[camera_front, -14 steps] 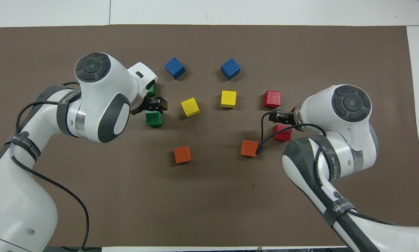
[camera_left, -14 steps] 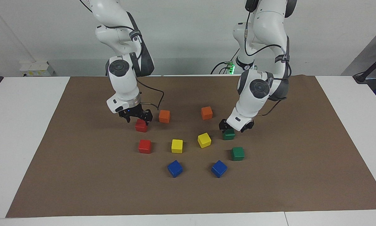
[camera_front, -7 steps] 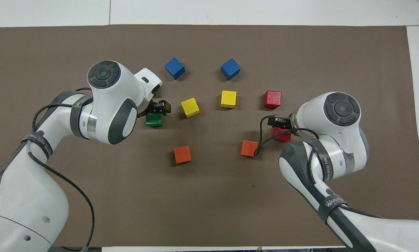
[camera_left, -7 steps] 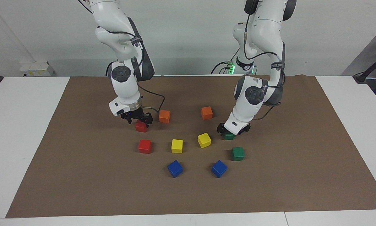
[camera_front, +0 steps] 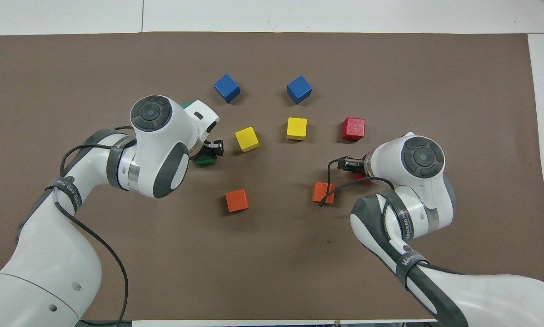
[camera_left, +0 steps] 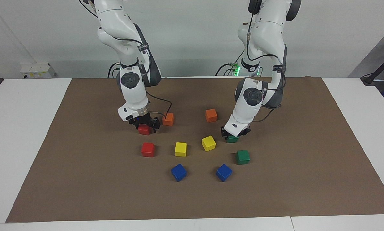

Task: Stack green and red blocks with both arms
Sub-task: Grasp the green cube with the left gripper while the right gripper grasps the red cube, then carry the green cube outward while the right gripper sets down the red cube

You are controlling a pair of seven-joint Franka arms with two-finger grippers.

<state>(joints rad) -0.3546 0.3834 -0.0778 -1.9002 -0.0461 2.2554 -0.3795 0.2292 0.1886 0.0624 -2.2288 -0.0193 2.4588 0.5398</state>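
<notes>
My right gripper (camera_left: 144,124) is low over a red block (camera_left: 144,130), its open fingers either side of it; in the overhead view the right gripper (camera_front: 351,164) hides all but a sliver of this block (camera_front: 361,179). My left gripper (camera_left: 233,134) is low over a green block (camera_left: 232,139), closing on it; the overhead view shows the left gripper (camera_front: 207,151) and part of that block (camera_front: 203,160). The second red block (camera_left: 147,149) (camera_front: 353,128) and second green block (camera_left: 243,157) lie farther from the robots. The left arm hides most of the second green block (camera_front: 186,105) overhead.
All blocks lie on a brown mat (camera_left: 82,179). Two orange blocks (camera_left: 167,119) (camera_left: 211,115) sit nearest the robots, one right beside the right gripper. Two yellow blocks (camera_left: 180,149) (camera_left: 208,143) lie mid-mat and two blue blocks (camera_left: 178,172) (camera_left: 223,172) farthest.
Both grippers have come down, the right one onto the red block and the left one onto the green block. No block has moved.
</notes>
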